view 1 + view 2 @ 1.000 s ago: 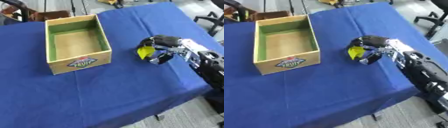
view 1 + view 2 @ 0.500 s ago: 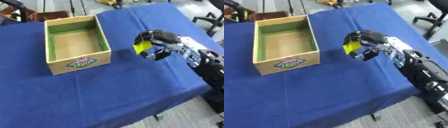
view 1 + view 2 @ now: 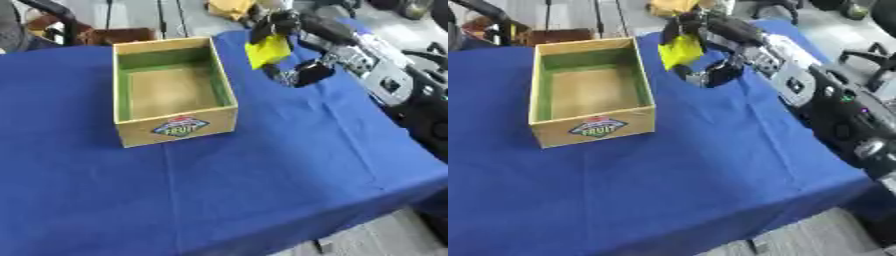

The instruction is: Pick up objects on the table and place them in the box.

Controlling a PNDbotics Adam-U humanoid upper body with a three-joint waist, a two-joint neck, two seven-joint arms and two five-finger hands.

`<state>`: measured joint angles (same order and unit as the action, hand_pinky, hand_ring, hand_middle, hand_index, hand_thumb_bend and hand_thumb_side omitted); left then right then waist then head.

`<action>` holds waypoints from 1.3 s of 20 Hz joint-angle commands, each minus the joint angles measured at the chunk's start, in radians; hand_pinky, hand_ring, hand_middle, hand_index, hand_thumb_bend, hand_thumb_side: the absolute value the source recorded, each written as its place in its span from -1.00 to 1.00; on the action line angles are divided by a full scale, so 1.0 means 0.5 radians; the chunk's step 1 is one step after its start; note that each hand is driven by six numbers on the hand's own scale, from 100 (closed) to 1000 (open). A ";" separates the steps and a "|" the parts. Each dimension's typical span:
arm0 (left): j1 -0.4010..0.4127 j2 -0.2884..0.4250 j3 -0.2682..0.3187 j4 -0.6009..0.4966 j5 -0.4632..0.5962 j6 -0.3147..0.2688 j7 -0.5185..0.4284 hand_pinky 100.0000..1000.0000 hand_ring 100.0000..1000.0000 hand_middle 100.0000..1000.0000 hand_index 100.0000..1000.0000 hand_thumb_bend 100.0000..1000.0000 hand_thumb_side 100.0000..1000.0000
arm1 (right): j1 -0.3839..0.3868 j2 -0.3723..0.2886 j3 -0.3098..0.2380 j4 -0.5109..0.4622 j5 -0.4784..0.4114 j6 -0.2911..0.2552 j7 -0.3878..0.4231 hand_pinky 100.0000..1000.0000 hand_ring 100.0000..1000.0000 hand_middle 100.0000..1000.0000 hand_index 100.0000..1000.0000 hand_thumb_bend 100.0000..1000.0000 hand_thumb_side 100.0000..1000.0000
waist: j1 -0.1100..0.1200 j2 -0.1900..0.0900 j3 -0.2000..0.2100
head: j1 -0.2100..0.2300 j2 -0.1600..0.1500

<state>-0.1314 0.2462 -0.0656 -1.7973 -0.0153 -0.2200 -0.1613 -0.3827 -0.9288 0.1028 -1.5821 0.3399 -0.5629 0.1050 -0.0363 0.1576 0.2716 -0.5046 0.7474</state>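
- Yellow object [image 3: 269, 50]: a flat-sided yellow item, its kind not discernible, held above the blue tablecloth [image 3: 262, 165] just beside the far right corner of the box [image 3: 172, 126]; it is not yet over the opening.
- Right hand [image 3: 289, 35]: fingers curled around the yellow object from above, grasping it; the thumb side hangs lower, toward the cloth. The arm [image 3: 815, 95] enters from the right of the box.
- Left hand: absent from both views.
- Box: 1 open wooden crate with a green-lined interior and a "FRUIT" label on its near wall; the interior appears empty.
- Step in hand (judgement): carrying the object to the box. To do it well, keep the object higher than the right wall, move it toward the box until it sits over the middle of the floor, and only then uncurl the fingers.
- Edges and room: the right wall [image 3: 222, 75] is the nearest obstacle, close to the object. The space above the box is unobstructed. Near and left of the box, the cloth lies bare; the table edge runs well to the right of the box, beneath the arm.
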 commanded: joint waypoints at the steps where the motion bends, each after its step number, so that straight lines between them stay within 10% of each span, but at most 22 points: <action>1: -0.061 0.039 -0.051 -0.060 0.043 -0.005 -0.058 -0.23 0.24 -0.22 0.32 0.30 0.57 | -0.084 -0.083 0.012 0.044 -0.053 0.009 0.077 -0.63 -0.07 -0.10 0.54 -1.00 -1.00 | -0.008 -0.013 0.055 | -0.072 -0.062; 10: -0.125 0.016 -0.099 -0.084 0.093 -0.007 -0.126 -0.23 0.25 -0.22 0.32 0.30 0.58 | -0.261 0.053 0.154 0.348 0.066 -0.102 0.290 -0.50 0.06 0.08 0.61 -1.00 -0.87 | -0.012 0.061 0.254 | -0.271 -0.111; 11: -0.127 0.014 -0.100 -0.085 0.096 -0.007 -0.128 -0.23 0.25 -0.22 0.32 0.30 0.58 | -0.277 0.078 0.179 0.376 0.091 -0.134 0.335 -0.34 0.21 0.31 0.68 -1.00 -0.53 | -0.010 0.066 0.256 | -0.276 -0.112; 17: -0.129 0.004 -0.102 -0.084 0.102 -0.007 -0.136 -0.23 0.25 -0.22 0.32 0.30 0.58 | -0.329 0.194 0.264 0.459 0.188 -0.305 0.625 0.47 0.80 0.72 0.81 -1.00 0.10 | -0.005 0.078 0.225 | -0.272 -0.104; 26: -0.096 0.008 -0.090 -0.063 0.100 -0.003 -0.129 -0.23 0.25 -0.22 0.32 0.30 0.58 | -0.296 0.158 0.202 0.315 0.026 -0.290 0.554 0.58 0.87 0.73 0.76 -1.00 0.12 | -0.001 0.043 0.118 | -0.240 -0.085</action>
<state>-0.1746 0.2436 -0.1148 -1.8143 0.0312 -0.2212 -0.2261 -0.5210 -0.8072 0.2247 -1.3921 0.3748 -0.7066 0.3928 -0.0391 0.1936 0.3269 -0.6278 0.7028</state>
